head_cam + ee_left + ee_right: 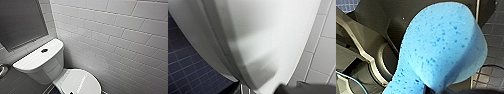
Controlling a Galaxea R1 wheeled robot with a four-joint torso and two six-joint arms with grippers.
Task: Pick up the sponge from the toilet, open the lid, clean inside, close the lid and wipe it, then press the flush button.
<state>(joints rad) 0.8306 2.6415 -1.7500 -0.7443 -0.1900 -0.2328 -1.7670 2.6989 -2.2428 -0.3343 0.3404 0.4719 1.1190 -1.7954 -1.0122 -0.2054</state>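
- The right gripper (432,90) is clamped on the blue sponge (443,47).
- The lid (78,81) lies down on the toilet (47,67).
- The flush button (44,50) sits uncovered on the tank top.
- A white tiled wall (112,37) stands just beside.

Soft even light, with a grey shadow across the lid (273,30).

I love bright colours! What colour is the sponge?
The sponge is bright blue with darker blue speckles; the right wrist view shows it best.
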